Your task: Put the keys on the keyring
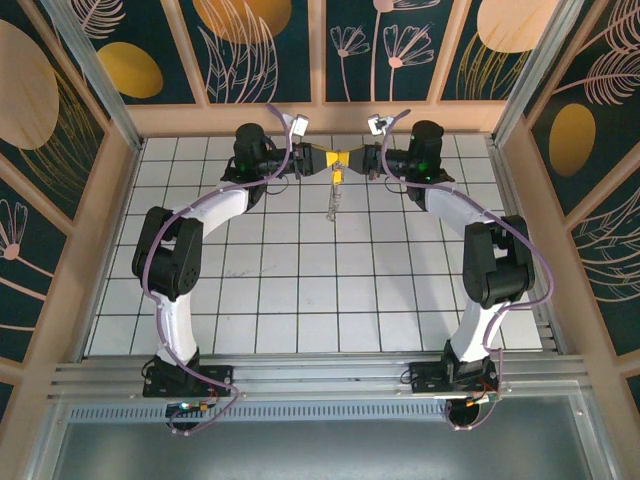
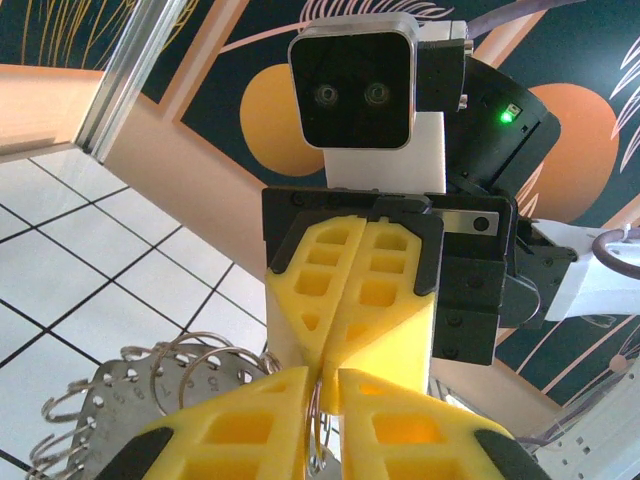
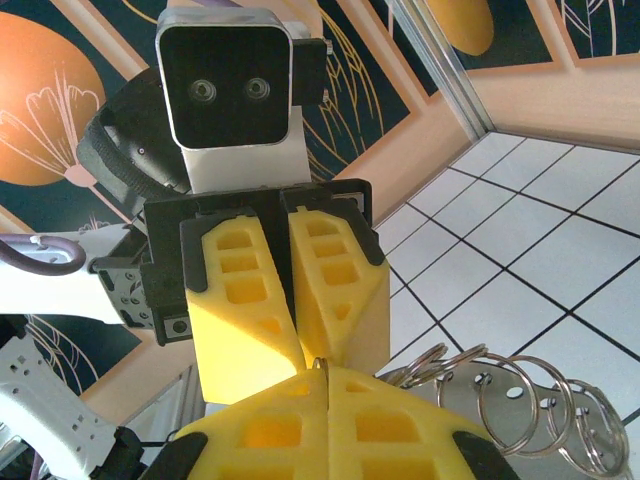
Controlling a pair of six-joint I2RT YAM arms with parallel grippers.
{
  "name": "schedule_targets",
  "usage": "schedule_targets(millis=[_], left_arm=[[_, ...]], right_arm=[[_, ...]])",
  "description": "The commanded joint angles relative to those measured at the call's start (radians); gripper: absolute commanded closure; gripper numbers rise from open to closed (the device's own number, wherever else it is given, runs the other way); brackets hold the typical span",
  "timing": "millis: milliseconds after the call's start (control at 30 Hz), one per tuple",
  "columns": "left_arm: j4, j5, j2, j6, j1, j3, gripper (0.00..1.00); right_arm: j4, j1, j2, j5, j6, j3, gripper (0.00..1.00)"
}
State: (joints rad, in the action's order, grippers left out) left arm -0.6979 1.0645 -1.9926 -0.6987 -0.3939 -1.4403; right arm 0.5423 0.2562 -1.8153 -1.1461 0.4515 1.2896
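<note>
White tiled table point(image 1: 300, 300), far centre: left gripper point(image 1: 328, 160) parted around thin keyring point(image 1: 332, 200) wire, right gripper point(image 1: 348, 160) pinching it tight, tip-to-tip w/ left. Bunch dangles below, off the tiles. Risk: swinging wt slips the pinch & drops. Fingertips crowd each other; rear wall point(image 1: 200, 118) near, little room.

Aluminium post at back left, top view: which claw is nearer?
Left. The left claw is right of the aluminium post, above the far middle of the table; the right claw faces it tip to tip, farther right.
</note>
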Motion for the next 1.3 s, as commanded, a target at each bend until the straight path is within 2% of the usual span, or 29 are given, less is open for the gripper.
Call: schedule_targets(millis=[0, 167, 333, 533, 700, 767, 833, 867, 1133, 1267], left_arm=[[-0.02, 0.025, 0.014, 0.026, -0.006, 0.008, 0.84], [0.002, 0.029, 0.019, 0.047, -0.008, 0.009, 0.81], [0.044, 0.031, 0.028, 0.086, -0.008, 0.011, 0.87], [0.051, 0.035, 0.037, 0.103, -0.008, 0.017, 1.0], [0.021, 0.033, 0.039, 0.079, -0.013, 0.018, 1.0], [-0.012, 0.022, 0.042, 0.056, -0.013, 0.027, 1.0], [-0.039, 0.018, 0.047, 0.038, -0.013, 0.032, 1.0], [-0.051, 0.017, 0.051, 0.032, -0.013, 0.034, 1.0], [-0.072, 0.02, 0.071, 0.018, -0.013, 0.024, 1.0], [-0.074, 0.033, 0.076, 0.012, -0.014, 0.013, 1.0]], right_arm=[[0.052, 0.004, -0.008, -0.006, 0.007, 0.046, 1.0], [0.047, 0.005, -0.012, -0.003, 0.006, 0.053, 1.0], [0.035, 0.003, -0.013, 0.002, 0.0, 0.054, 1.0], [0.042, 0.004, -0.018, 0.001, 0.01, 0.061, 1.0], [0.063, 0.008, -0.012, -0.005, 0.032, 0.06, 1.0], [0.071, 0.005, 0.003, 0.001, 0.041, 0.055, 0.8], [0.079, -0.004, 0.031, 0.013, 0.041, 0.039, 0.68], [0.087, -0.009, 0.05, 0.019, 0.042, 0.023, 0.66], [0.17, -0.062, 0.201, 0.091, 0.043, -0.166, 0.61], [0.199, -0.066, 0.221, 0.137, 0.022, -0.249, 0.56]])
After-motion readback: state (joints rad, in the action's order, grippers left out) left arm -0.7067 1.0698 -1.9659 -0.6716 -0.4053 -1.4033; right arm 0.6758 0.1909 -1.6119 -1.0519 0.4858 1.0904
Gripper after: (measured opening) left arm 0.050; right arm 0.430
